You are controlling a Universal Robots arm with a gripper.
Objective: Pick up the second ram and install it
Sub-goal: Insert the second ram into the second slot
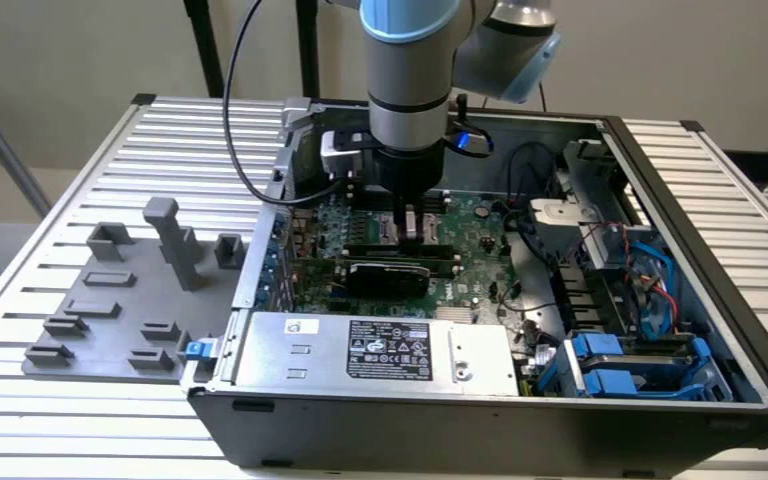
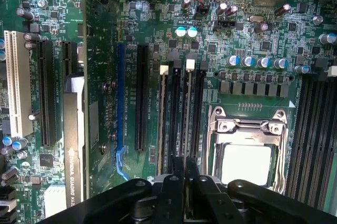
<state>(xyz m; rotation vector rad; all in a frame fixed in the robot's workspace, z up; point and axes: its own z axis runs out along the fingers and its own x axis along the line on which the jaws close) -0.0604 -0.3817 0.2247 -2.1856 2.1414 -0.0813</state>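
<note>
Hand [image 2: 184, 182] fingers are nearly together over the memory slots [image 2: 179, 113] on the motherboard [image 2: 253, 39] inside the open computer case [image 1: 704, 300] — whether they pinch the second ram I cannot tell; a thin edge between them may be it. Installation seems close to done or under way. Counted: one arm, one case, one grey fixture plate [image 1: 104, 300] on the counter [image 1: 37, 420] — its holders empty.
</note>
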